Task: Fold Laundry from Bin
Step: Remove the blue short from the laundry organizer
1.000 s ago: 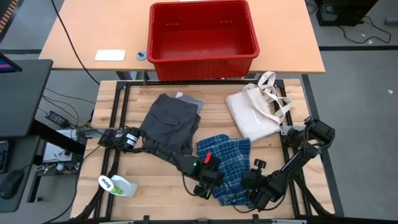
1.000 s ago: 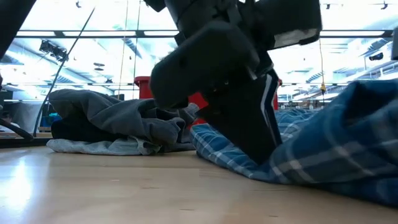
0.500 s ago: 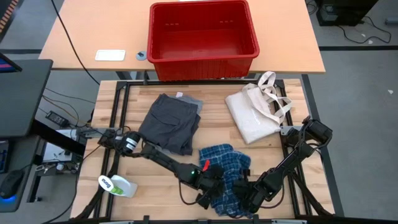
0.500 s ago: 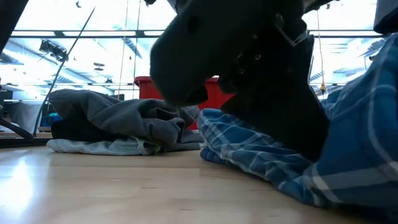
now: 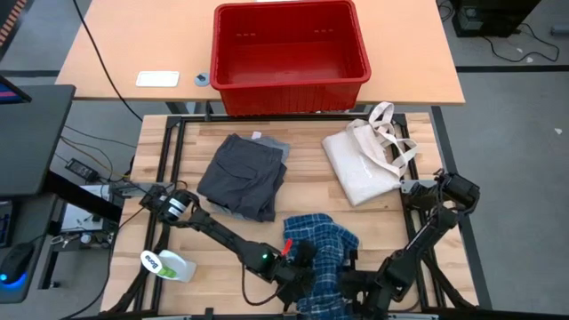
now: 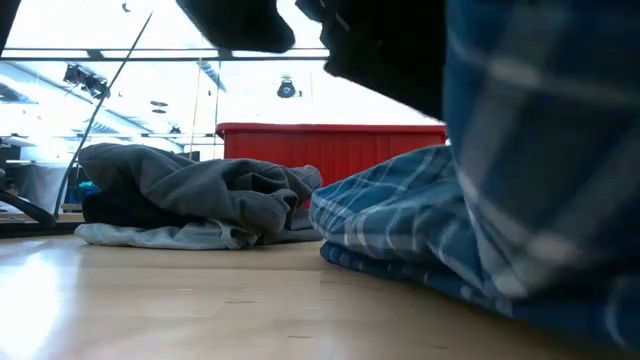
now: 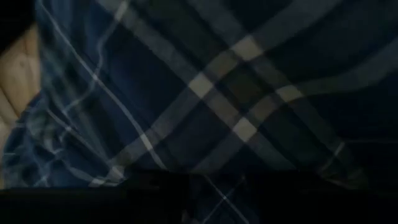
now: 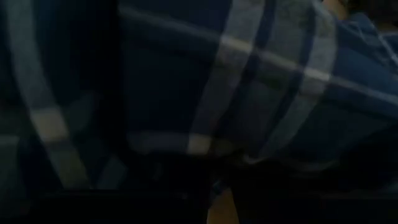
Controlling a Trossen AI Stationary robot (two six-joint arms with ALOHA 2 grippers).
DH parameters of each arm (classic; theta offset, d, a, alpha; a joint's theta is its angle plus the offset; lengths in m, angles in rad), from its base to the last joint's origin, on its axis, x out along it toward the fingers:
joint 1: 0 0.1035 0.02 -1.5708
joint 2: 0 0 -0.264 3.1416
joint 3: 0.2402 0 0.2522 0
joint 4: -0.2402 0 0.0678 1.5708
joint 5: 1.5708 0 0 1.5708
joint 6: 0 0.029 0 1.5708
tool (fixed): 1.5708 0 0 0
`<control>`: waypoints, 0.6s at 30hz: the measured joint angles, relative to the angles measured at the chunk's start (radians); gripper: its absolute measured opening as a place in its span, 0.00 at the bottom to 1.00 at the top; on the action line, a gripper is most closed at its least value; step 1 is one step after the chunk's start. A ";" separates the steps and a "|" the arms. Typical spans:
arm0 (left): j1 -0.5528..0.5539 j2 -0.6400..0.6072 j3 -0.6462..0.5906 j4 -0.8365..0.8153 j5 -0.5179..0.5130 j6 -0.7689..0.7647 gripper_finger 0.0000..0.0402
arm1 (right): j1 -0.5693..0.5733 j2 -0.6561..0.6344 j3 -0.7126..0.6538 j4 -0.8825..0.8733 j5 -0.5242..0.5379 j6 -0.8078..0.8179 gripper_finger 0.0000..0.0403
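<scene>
The blue plaid shirt (image 5: 322, 242) lies bunched near the table's near edge. Its far part rests on the wood, and its near part rises close to the low camera (image 6: 520, 170). My left gripper (image 5: 307, 271) and my right gripper (image 5: 351, 286) are both at the shirt's near end, side by side and half buried in the cloth. Plaid fills both wrist views. A folded dark grey and black pile of laundry (image 5: 242, 176) rests at mid-table. The red bin (image 5: 292, 82) stands beyond the far edge. My left gripper is part open at the plaid shirt at the left of its near end (image 7: 211, 171). It comes slanting down from the table's left. Cloth drapes over the fingers and hides their tips. The cloth there is raised off the table. My right gripper is shut on the shirt at the right of its near end (image 8: 249, 149), slanting down from the table's right. The cloth covers the place of contact. That part hangs lifted, while the shirt's far part lies on the wood.
A cream tote bag (image 5: 363, 164) lies at the far right of the table. A white and green bottle (image 5: 167, 265) lies near the left front corner. Bare wood shows between the grey pile (image 6: 190, 190) and the shirt.
Both grippers have moved toward the near edge and risen, tipping as they went. They have drawn the plaid shirt with them. Its near part has come up off the table, the cloth has bunched narrower, and its far edge has slid a little nearer.
</scene>
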 joint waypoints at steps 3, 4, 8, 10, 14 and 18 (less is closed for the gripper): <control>-0.008 -0.005 0.000 0.003 -0.010 0.003 0.38 | 0.006 0.000 -0.007 0.017 0.024 0.025 0.15; -0.010 -0.005 0.000 0.001 -0.010 -0.007 0.38 | 0.005 0.000 -0.016 0.031 0.029 0.040 0.15; -0.008 -0.002 0.000 -0.006 0.044 -0.064 0.38 | -0.008 0.000 -0.078 0.164 0.034 0.089 0.15; -0.007 0.000 0.000 0.013 0.064 -0.068 0.38 | -0.017 0.001 -0.111 0.258 0.034 0.087 0.15; -0.010 -0.003 0.000 0.049 0.061 -0.036 0.38 | -0.043 0.001 -0.141 0.363 0.034 0.014 0.15; -0.012 -0.035 -0.002 0.013 0.030 -0.019 0.38 | -0.075 -0.004 -0.142 0.433 0.069 -0.143 0.15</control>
